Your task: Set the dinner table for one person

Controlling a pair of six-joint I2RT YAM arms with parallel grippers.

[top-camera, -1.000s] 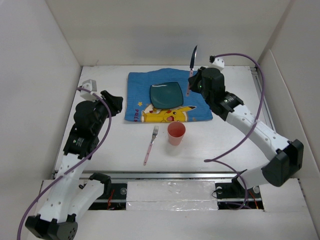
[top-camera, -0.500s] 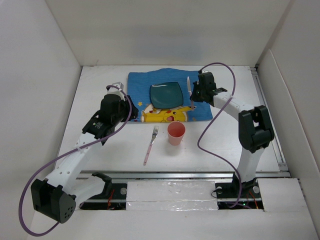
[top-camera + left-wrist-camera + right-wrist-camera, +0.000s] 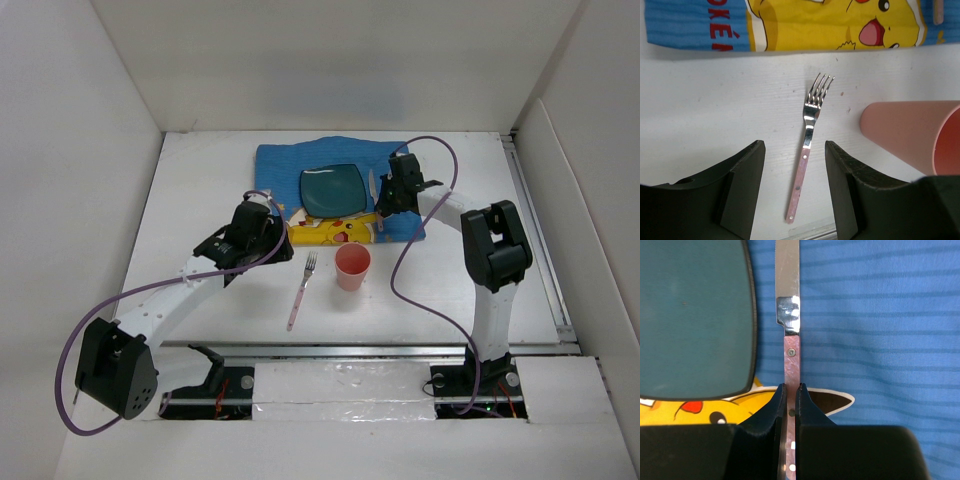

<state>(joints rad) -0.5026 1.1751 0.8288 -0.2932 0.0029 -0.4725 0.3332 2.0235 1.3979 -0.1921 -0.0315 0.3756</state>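
Beneath placemat, flat white dinner table

This is a robotics lab test cell, not a home dining room. Plain white panel walls box in the large flat white tabletop along its left, far and right edges. White-and-black jointed machines, the left arm and right arm, are bolted at the near edge by a grooved metal rail. Thin purple cables loop loose, and crinkled silver tape covers the near ledge.
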